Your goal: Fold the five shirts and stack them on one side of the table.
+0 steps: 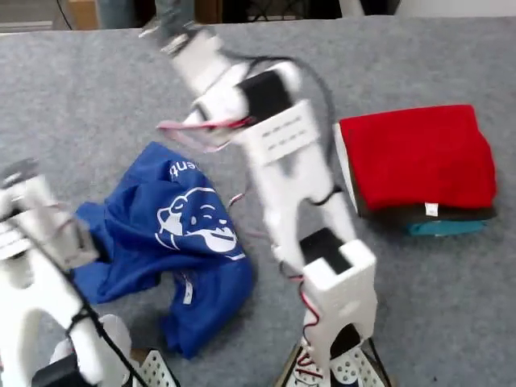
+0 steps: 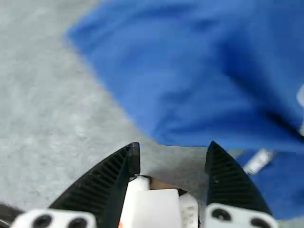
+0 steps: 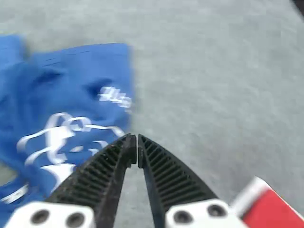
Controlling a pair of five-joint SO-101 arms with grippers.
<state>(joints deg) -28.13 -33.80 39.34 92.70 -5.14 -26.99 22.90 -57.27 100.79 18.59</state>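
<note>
Overall, the grey felt-covered table (image 1: pixel 81 97) spans the whole work area.

1. The white right arm (image 1: pixel 298 185) rises from its base at the near edge, right of centre, and extends across the table toward the far left.
2. The white left arm (image 1: pixel 32 266) stands at the near left corner.
3. The crumpled blue cotton shirt with a white printed graphic (image 1: pixel 185 234) lies unfolded, left of centre in the near half of the table, between the two arms. Its graphic faces up and a small white label shows at its near hem.
4. The stack of folded shirts (image 1: pixel 403 185) sits on the right side of the table, well apart from the blue shirt. A red folded shirt (image 1: pixel 419 157) lies on top, a dark layer (image 1: pixel 387 214) under it, and a teal layer (image 1: pixel 443 228) at the bottom.
5. The left gripper (image 2: pixel 173 152) hangs over bare felt just beside the blue shirt's edge. Its jaws stand wide apart and hold nothing.
6. The right gripper (image 3: pixel 137 140) hangs above the table by the blue shirt's edge. Its jaws are pressed together at the tips with nothing between them.
</note>
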